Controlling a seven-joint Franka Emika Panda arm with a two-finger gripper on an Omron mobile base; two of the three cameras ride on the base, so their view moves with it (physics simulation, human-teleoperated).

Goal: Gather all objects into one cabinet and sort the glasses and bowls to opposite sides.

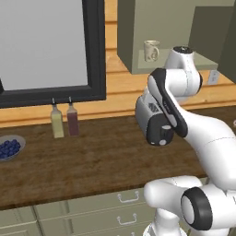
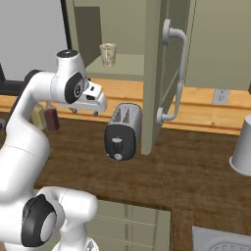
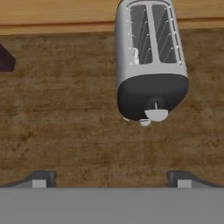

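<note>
Tool point(image 3: 111, 177) jaws fully apart, empty, hovering over wooden surface point(image 3: 65, 122) near toaster point(image 3: 151, 65) | cream mug point(image 2: 108, 54) upright on open cabinet point(image 2: 127, 66) shelf, above and behind tool | next: lift, reach up and back.

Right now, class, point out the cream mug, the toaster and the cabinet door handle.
cream mug point(image 1: 150, 50), left base view, on its body.
toaster point(image 3: 151, 65), hand view, on its slotted top.
cabinet door handle point(image 2: 180, 73), right base view, on its bar.
</note>
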